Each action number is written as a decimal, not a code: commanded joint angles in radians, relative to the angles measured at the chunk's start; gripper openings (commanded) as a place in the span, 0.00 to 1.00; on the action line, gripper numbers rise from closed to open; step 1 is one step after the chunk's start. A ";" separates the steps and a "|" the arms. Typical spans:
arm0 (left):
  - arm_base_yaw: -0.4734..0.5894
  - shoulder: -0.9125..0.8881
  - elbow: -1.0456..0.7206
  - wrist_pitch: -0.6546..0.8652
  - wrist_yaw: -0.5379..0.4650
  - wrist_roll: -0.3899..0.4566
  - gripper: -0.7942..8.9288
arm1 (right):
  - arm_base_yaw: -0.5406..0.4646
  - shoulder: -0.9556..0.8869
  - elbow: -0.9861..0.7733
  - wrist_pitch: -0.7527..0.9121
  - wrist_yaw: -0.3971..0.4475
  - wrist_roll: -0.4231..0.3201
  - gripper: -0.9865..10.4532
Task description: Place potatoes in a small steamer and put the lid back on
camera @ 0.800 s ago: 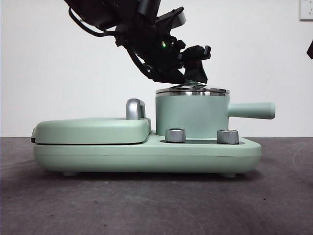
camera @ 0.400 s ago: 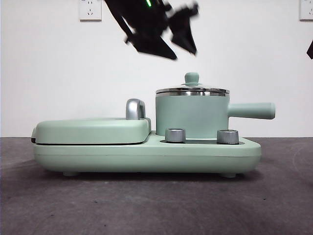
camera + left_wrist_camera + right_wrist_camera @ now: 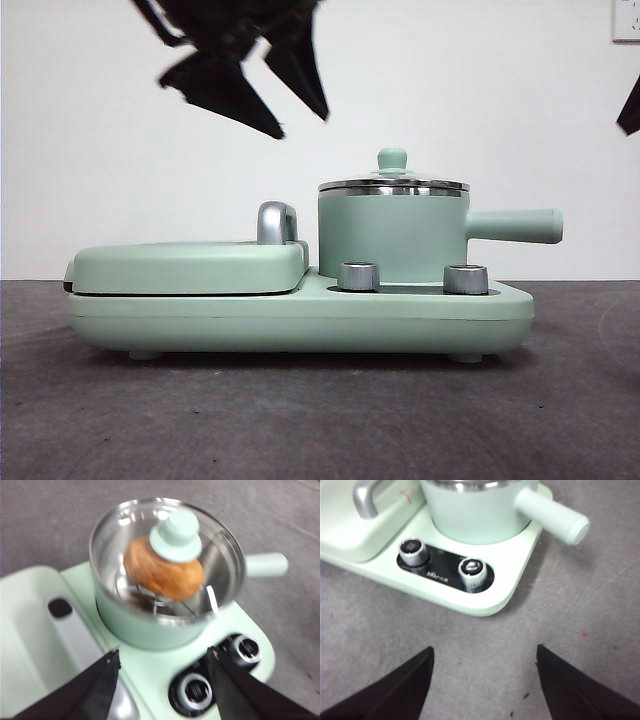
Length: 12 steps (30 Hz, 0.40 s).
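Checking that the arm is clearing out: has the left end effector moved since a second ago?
Yes. The left end effector has lifted off the lid and swung up and leftward, now hanging open above the griddle handle.

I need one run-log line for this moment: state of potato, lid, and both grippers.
potato: in steamer | glass lid: on steamer | left gripper: open, empty, above steamer | right gripper: open, empty, waiting aside

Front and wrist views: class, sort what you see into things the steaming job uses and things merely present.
Job: potato, inside small steamer; lid, on the steamer; left end effector, open, above.

Merely present: griddle cover; chrome handle; two knobs; right end effector, waiting.
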 commanded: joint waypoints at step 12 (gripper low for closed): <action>-0.006 -0.496 -0.480 0.047 -0.088 -0.146 0.37 | 0.006 0.270 0.010 0.337 -0.191 -0.034 0.36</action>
